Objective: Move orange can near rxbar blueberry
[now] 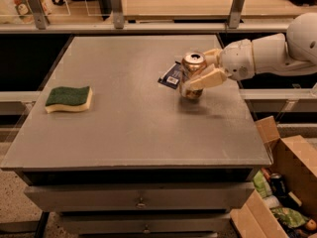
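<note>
orange can [192, 68]: upright, dented, between opening jaws | rxbar blueberry [171, 77]: navy, flat, just beside, left

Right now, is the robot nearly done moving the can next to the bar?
Nearly. Done: the can is already right beside the bar, on the right side of the table. In hand: the gripper is opening around the can. Left: set it down, if it isn't on the table already, which I cannot tell, then finish letting go and pull away.
</note>
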`<state>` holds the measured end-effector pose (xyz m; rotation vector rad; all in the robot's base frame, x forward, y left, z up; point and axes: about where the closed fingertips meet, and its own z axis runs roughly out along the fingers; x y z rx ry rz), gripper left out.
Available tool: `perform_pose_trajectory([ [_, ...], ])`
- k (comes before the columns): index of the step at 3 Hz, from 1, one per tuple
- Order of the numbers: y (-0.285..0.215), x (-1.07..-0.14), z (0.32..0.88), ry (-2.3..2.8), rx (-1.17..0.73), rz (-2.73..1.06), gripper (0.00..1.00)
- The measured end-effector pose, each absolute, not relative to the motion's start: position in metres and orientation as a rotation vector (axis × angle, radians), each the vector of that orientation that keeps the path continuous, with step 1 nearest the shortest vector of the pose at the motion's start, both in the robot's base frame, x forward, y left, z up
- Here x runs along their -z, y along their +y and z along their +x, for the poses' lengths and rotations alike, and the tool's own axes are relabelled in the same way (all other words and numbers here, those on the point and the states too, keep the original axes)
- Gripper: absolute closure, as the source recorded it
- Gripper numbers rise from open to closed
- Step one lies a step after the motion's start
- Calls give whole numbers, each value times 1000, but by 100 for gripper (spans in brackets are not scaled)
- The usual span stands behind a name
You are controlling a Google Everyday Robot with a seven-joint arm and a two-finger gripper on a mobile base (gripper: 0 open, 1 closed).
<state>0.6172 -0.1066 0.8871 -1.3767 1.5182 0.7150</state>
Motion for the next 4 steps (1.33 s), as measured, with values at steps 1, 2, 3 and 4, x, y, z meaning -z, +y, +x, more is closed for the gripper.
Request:
perform_pose_trajectory([
  [1,-111,-892,635,1526,-684,-1326,36],
  [2,-117,-888,646,1538,-663,-1281,13],
  [3,-122,-871,651,1583,-628,-1250,0],
  [4,-122,-871,651,1584,-628,-1249,0],
])
